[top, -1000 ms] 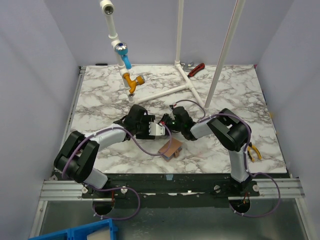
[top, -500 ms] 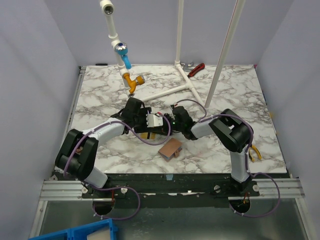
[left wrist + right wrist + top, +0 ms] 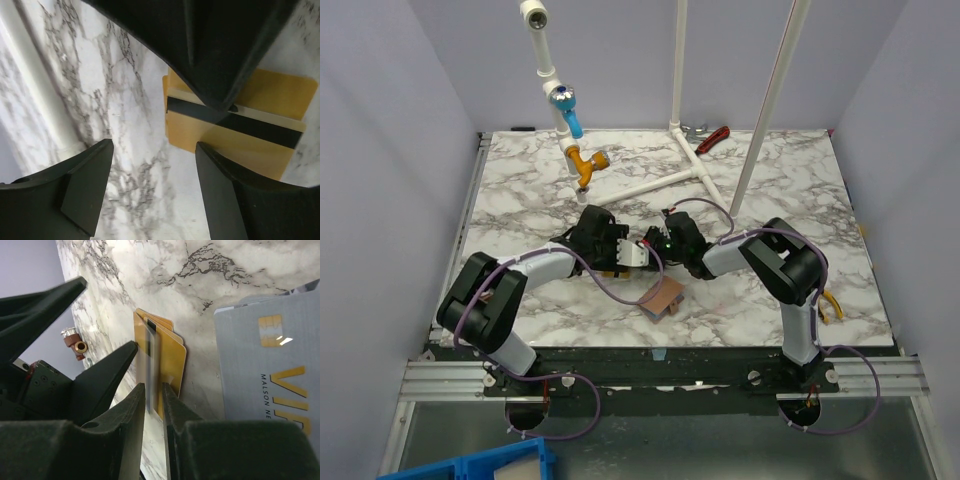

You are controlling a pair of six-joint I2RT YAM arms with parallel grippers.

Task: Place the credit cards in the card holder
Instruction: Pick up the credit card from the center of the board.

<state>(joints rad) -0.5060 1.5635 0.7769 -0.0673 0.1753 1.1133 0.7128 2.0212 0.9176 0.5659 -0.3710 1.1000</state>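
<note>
Your left jaws gape empty; your right jaws narrowly flank an upright gold card [image 3: 151, 360], grip unclear.

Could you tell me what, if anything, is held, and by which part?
The right end effector seems to pinch a thin dark-striped gold plastic card by its edge; the left end effector holds nothing.

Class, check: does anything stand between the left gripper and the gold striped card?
Yes. The right gripper reaches down onto the gold striped card from the opposite side, covering its middle. The left gripper is open; much of the card's face lies uncovered.
</note>
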